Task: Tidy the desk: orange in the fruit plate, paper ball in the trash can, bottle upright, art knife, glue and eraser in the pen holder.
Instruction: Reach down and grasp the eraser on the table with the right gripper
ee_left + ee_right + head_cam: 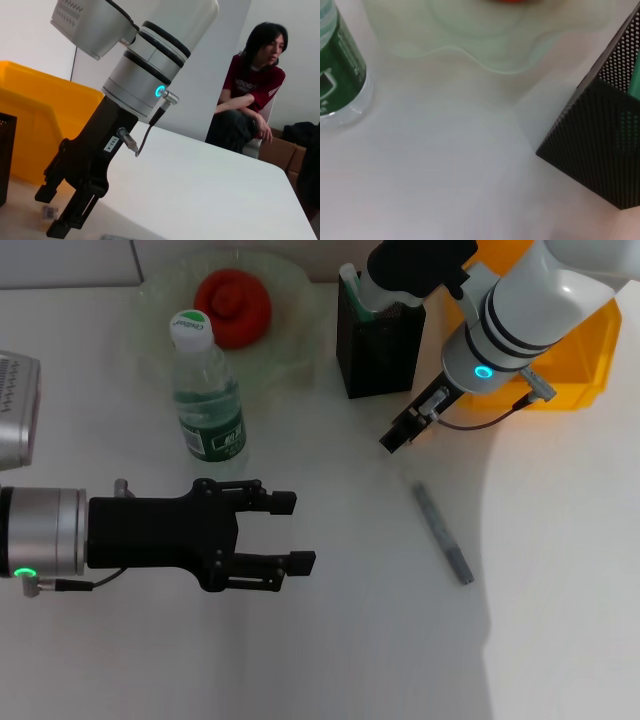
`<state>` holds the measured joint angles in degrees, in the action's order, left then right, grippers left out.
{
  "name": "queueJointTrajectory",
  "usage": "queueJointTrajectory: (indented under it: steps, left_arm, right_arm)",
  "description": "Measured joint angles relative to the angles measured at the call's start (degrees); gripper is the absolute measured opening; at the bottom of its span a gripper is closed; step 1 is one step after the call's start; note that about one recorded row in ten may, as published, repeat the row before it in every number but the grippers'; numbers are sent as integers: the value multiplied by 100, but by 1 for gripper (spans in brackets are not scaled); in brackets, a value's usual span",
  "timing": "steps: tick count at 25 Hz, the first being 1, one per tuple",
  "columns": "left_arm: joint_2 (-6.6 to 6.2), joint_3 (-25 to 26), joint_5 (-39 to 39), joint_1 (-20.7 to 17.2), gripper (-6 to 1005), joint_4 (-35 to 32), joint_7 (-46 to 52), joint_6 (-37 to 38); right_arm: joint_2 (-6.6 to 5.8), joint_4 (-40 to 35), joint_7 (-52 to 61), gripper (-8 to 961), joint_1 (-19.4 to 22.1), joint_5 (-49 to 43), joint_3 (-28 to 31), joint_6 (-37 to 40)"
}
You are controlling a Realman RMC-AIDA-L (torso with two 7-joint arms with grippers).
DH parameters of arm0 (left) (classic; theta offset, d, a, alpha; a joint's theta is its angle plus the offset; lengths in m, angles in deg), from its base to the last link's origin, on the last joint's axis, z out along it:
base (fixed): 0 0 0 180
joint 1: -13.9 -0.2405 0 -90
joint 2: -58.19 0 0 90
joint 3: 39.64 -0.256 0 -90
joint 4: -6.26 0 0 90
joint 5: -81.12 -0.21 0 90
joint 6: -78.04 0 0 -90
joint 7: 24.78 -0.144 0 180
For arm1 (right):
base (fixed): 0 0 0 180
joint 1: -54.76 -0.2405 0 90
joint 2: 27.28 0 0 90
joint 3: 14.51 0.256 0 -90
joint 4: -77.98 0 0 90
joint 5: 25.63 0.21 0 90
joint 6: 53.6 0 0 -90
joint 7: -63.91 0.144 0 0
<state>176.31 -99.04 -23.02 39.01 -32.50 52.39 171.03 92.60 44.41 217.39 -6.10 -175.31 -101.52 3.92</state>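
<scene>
While the left gripper (pixel 300 532) hangs low over the desk (pixel 330 640) with its jaws apart and nothing between them, we read it as idle, clear of the work.

Next across, the bottle (pixel 207 390) already stands upright on its base, white cap up, just in front of the fruit plate (pixel 290 280). The orange (pixel 234 306) sits in that plate, so both items look done.

The pen holder (pixel 378 350) stands right of the plate with something green poking out the top; we can't tell what else is inside.

The right gripper (pixel 408 428) hovers just in front of the holder, fingers pointing down at the desk. In the left wrist view its jaws stand apart, empty, with a small tan block, likely the eraser (pixel 50 212), on the desk beside the fingertips.

A grey stick-like tool, probably the art knife (pixel 443 534), lies flat nearer us, untouched.

Behind the right arm sits the trash can (pixel 590 350). The paper ball isn't visible.
</scene>
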Motion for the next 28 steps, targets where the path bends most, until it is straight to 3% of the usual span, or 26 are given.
queueJointTrajectory:
  steps: [27, 28]
  left_arm:
    - [3, 17, 0, 16, 783, 9, -3, -10]
    - [3, 17, 0, 16, 783, 9, -3, -10]
  right_arm:
    - [0, -46, 18, 613, 97, 63, 1, 0]
    - [0, -49, 18, 581, 105, 65, 6, 0]
